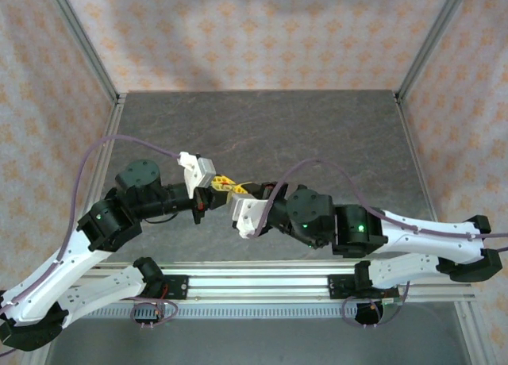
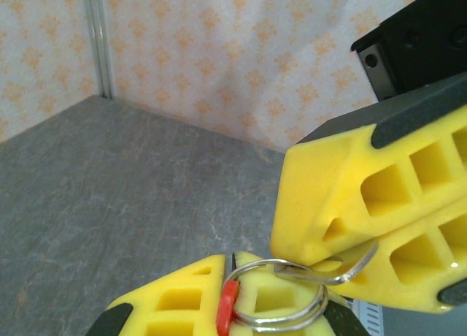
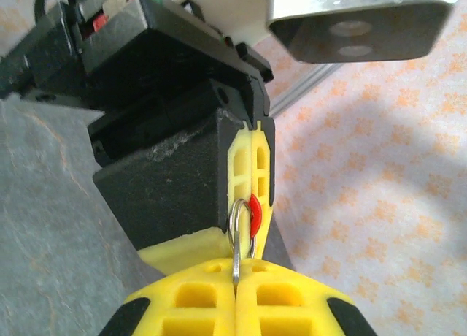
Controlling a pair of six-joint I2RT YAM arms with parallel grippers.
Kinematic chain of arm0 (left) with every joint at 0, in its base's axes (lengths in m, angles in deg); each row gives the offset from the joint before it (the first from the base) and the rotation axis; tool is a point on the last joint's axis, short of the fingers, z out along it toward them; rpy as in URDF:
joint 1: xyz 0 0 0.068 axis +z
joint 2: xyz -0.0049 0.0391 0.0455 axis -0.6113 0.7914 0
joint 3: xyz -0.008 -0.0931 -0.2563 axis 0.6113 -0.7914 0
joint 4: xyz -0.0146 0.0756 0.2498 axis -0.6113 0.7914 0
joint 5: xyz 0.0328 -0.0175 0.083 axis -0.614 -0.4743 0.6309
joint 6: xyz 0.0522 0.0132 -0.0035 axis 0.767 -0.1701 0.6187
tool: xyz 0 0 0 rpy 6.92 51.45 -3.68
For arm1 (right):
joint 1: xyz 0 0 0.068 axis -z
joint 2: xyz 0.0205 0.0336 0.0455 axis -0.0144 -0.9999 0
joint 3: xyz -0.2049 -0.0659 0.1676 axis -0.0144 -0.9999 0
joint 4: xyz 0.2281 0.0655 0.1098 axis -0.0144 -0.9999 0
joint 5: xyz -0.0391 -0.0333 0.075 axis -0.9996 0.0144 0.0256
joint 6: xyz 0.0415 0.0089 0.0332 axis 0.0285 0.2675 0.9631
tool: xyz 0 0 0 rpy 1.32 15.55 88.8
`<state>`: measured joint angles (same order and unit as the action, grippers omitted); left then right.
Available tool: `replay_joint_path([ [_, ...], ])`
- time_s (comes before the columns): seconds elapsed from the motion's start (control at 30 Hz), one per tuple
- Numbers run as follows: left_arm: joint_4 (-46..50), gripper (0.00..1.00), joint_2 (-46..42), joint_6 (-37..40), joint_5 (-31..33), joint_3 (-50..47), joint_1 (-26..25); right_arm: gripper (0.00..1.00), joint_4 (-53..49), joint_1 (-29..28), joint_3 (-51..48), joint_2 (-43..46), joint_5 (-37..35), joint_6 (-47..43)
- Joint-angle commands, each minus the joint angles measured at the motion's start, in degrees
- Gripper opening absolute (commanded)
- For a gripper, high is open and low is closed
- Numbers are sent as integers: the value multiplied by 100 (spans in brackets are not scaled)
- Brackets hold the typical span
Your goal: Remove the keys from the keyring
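My left gripper [image 2: 232, 292] is squeezed shut on the red keyring [image 2: 227, 310]. My right gripper [image 3: 235, 292] pinches the keyring's thin loop, right beside the red bit. I can't pick out the keys, so I think pulling them off is left to do.

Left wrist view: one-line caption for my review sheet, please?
Left gripper and right gripper, tip to tip, both pinch the red-tabbed keyring over the grey table.

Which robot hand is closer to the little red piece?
Left. The left gripper pinches the red piece between its fingers. The right gripper clamps the silver ring just beside it.
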<state>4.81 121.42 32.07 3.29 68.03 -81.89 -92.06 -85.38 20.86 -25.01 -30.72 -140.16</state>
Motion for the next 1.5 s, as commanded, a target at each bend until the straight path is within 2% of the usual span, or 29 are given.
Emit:
replay_joint_path([
  [0.0,-1294,0,516,-133,-537,-2,-254,0,1300,-500,-61,-517,3310,417],
  [0.1,-1285,0,517,-124,-522,25,-253,0,1084,-498,-77,-378,3400,484],
  [0.23,-1219,0,508,-119,-511,85,-254,0,513,-526,-59,-378,3136,164],
  [0.4,-1184,0,524,-130,-511,89,-254,0,301,-535,-8,-472,2682,-53],
  [0.63,-1151,0,492,-167,-128,-75,-253,0,559,-183,147,-384,2357,1545],
  [0.8,-983,0,532,-264,141,-98,-244,10,514,99,-48,-29,1857,2774],
  [0.9,-919,0,603,-404,214,-128,-245,11,627,154,-389,246,1544,3347],
  [0.97,-837,0,663,-494,306,-144,-240,10,730,186,-659,449,1384,3662],
  [1.03,-712,0,777,-618,418,-110,-246,5,970,235,-1002,666,1134,3953],
  [1.1,-538,0,960,-736,454,-4,-244,10,1117,325,-1242,820,937,4195],
  [1.17,-355,0,1176,-879,525,121,-243,22,1240,506,-1448,940,713,4566],
  [1.3,-187,0,1494,-974,690,235,-245,42,1316,1143,-1867,1235,862,5308],
  [1.47,-40,0,1595,-915,1024,293,-199,46,976,1767,-2159,1703,1043,5862],
])
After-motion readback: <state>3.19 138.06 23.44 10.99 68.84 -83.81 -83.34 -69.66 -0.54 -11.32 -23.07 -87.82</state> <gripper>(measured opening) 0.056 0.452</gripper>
